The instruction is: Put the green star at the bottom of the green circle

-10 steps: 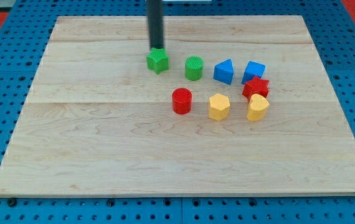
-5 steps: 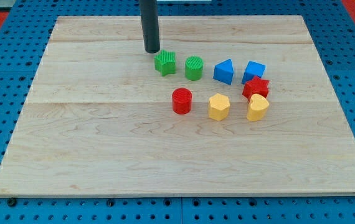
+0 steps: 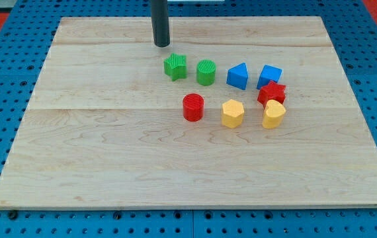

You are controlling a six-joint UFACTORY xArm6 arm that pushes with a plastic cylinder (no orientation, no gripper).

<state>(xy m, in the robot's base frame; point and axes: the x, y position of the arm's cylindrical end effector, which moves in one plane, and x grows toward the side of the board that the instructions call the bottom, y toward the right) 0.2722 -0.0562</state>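
Presently, the scene reads so:

Tip: my tip (image 3: 162,45) rests on the pale wooden counter (image 3: 109,165), clear of every block; nothing touches it.

Gripper: there is none on this arm, only a straight dark rod, so nothing is open, closed or gripped.

Green star: the small green star-shaped block (image 3: 175,67) lies just below my tip and slightly toward the view's right, apart from it.

Green circle: the green round ridged block (image 3: 206,72) sits farther to the right of my tip, just beside the star, with a thin gap between them.

Why so placed: the star is level with the circle's left side, not under it, so the task looks unfinished. I judge my tip stands above the star so as to push it down the view.

Obstacle: the red cylinder block (image 3: 193,107) lies below and to the right of my tip, close under the circle, crowding the target spot.

Others: the two blue blocks (image 3: 237,75), the red star block (image 3: 272,93) and the two yellow blocks (image 3: 232,113) lie well to my tip's right, out of the way.
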